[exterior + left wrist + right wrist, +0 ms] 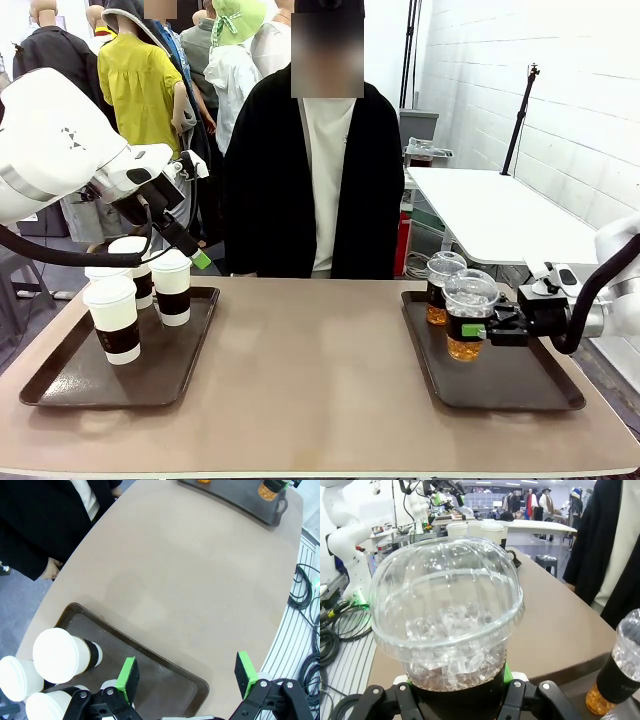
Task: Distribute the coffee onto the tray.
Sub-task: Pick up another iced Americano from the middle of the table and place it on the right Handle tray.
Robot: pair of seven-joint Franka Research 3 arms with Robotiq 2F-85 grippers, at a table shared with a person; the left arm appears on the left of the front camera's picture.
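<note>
Two trays carry the coffee: paper cups (115, 315) on the left tray (60, 380), iced cups (440, 285) on the right tray (520, 385). Right pincer (478, 331) grasps one iced cup (468, 318) (apparently mid-placement); left pincer (187, 680) is released above the paper cups. Distribution looks unfinished.

Four white paper cups (113, 316), two dome-lidded plastic cups (468, 312), two brown trays (70, 375)

Beige table (310, 370): two brown trays (120, 360), apparently alike.
</note>
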